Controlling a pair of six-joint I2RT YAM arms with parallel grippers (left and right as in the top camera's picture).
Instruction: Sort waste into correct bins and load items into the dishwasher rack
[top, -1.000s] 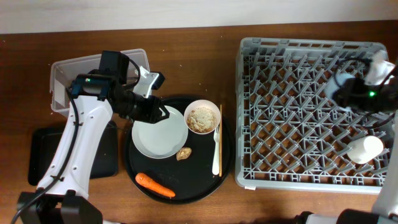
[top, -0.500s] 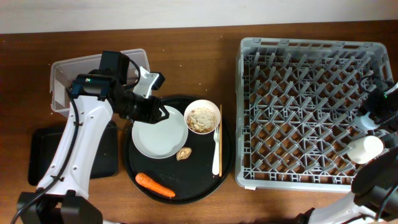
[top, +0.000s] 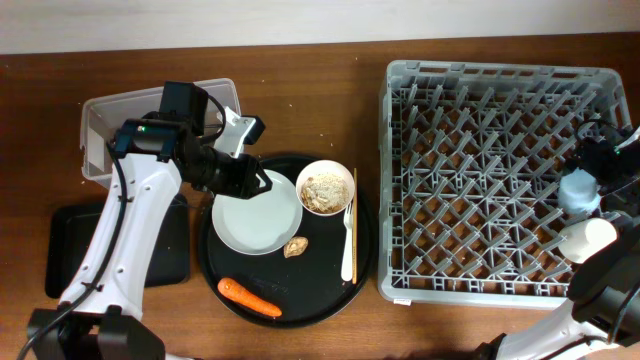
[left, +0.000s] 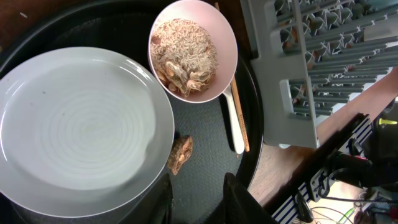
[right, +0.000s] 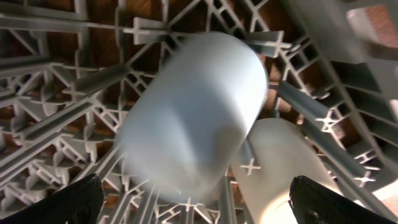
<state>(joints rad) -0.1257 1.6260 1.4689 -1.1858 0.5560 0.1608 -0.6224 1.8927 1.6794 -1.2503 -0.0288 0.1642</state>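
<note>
The pale grey plate (top: 258, 222) lies on the round black tray (top: 225, 270), next to the white-pink bowl (top: 325, 188) of beige food scraps. The brown lump (top: 295, 248), the carrot (top: 250, 297), the fork (top: 347, 245) and the chopsticks (top: 354, 215) lie there too. My left gripper (top: 250, 182) hovers open and empty at the plate's edge; its wrist view shows the gripper (left: 199, 205), the plate (left: 81, 130) and the lump (left: 180, 154). My right gripper (top: 603, 155) is wide open (right: 202, 193) over the light-blue cup (right: 193, 112), which lies blurred in the rack (top: 480, 180) beside the white cup (right: 292, 168). Wrapper and tissue are out of view.
The clear tub (top: 105, 130) stands at the back left, partly under my left arm. The shallow black tray (top: 60, 250) lies in front of it. The rack's near wall (left: 273, 68) stands right of the round tray.
My right gripper moved from the rack's back right toward its right edge and let go of the light-blue cup, now beside the white cup. The left arm has not moved.
</note>
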